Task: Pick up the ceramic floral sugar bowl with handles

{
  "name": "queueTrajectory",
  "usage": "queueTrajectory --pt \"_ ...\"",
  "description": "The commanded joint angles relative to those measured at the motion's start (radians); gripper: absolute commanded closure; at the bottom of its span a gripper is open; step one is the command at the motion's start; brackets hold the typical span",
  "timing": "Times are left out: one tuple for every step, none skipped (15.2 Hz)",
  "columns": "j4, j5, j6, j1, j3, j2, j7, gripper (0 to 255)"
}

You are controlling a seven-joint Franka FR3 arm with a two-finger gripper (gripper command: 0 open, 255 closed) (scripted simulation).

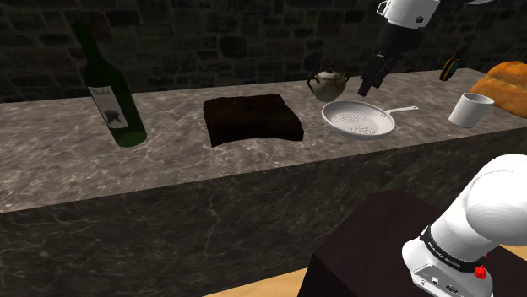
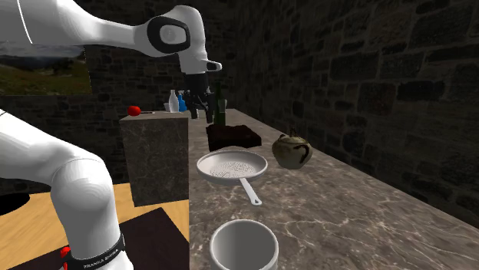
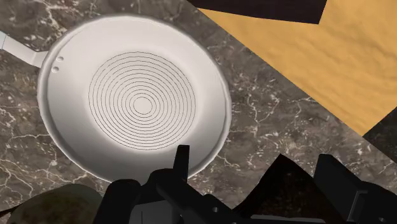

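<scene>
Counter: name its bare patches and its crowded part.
Bare: between green bottle and dark block, and along the front edge of the counter. Crowded: sugar bowl, white pan, cup and bread at the shoulder view's right.

Dark marbled table (image 1: 59, 160), from the shoulder view's left to its right: a green labelled bottle (image 1: 114, 94); a dark brown slab (image 1: 252, 120); a white pan (image 1: 359, 119) with a ringed base, its handle pointing toward a white cup (image 1: 469, 110); an orange-brown loaf (image 1: 507, 84). A stone wall (image 1: 211, 42) stands behind.
</scene>
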Motion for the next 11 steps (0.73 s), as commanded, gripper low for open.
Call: queueTrajectory --pt "0.0 0.0 0.0 0.0 0.0 0.0 0.0 0" --pt "0.023 -0.007 0.01 -0.005 -0.011 0.036 -0.01 0" --pt "0.047 -0.013 0.019 -0.01 -0.022 0.072 -0.021 0" --pt "0.073 -0.019 0.027 -0.015 -0.033 0.109 -0.031 0" --pt "0.099 -0.024 0.034 -0.019 -0.043 0.145 -0.041 0" --pt "0.127 -0.028 0.04 -0.023 -0.054 0.182 -0.051 0" --pt "0.156 -0.032 0.045 -0.026 -0.064 0.219 -0.06 0" --pt "0.185 -0.035 0.049 -0.03 -0.074 0.255 -0.07 0" --pt "0.216 -0.037 0.052 -0.034 -0.084 0.292 -0.08 0" --pt "0.248 -0.039 0.054 -0.037 -0.094 0.329 -0.09 0" --pt "0.282 -0.039 0.056 -0.04 -0.103 0.366 -0.1 0"
